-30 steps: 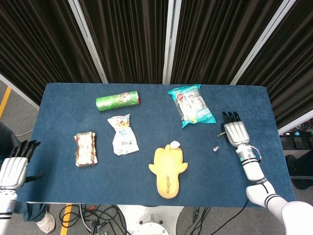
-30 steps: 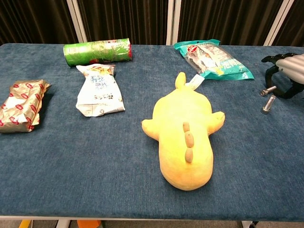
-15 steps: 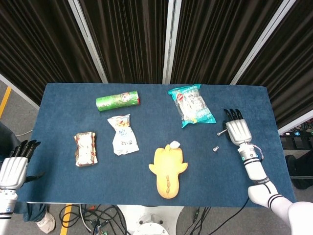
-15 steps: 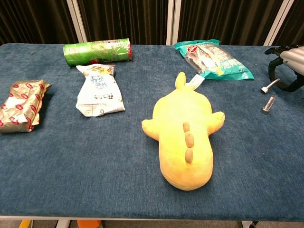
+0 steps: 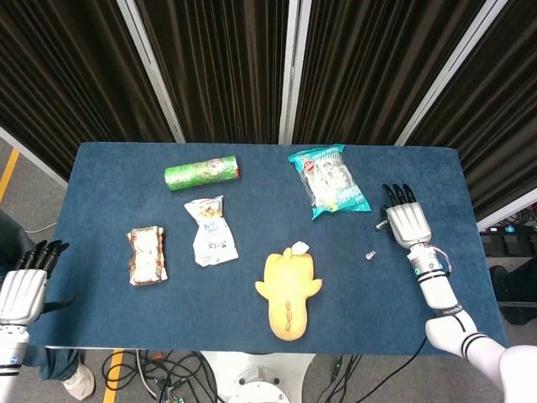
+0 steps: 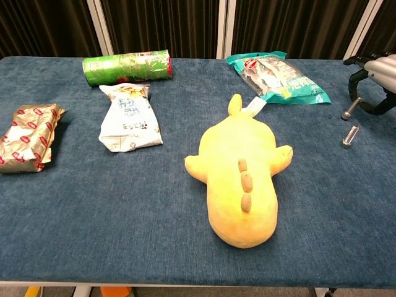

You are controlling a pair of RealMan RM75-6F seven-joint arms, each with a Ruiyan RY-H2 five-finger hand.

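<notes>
Hanging off the near left corner of the table (image 5: 101,159), the left hand (image 5: 23,285) sits higher than the cloth with its fingers straight and slightly apart, holding nothing and touching nothing. Nearest to it, up and to its right on the blue cloth, lies a crumpled red-and-gold snack packet (image 5: 147,255). Beyond that packet, further from the left hand, a white snack bag (image 5: 211,230) lies flat, and past it a green tube can (image 5: 202,174) lies on its side near the far edge.

Over on the right side of the table, the right hand (image 5: 406,222) hovers palm down with its dark fingers (image 5: 398,194) stretched toward the far edge. A small metal bolt (image 6: 351,109) sticks out from under its thumb side; in the chest view the bolt seems pinched between thumb and a curled finger, lifted off the cloth. A second bolt (image 6: 349,136) lies loose on the cloth just to the left of and nearer than the right hand, apart from it.

Well to the left of the right hand, near the front edge, a yellow plush toy (image 5: 289,289) lies belly down. Just beyond and left of the right hand's fingertips, a teal snack bag (image 5: 329,179) lies flat, near but not touching.
</notes>
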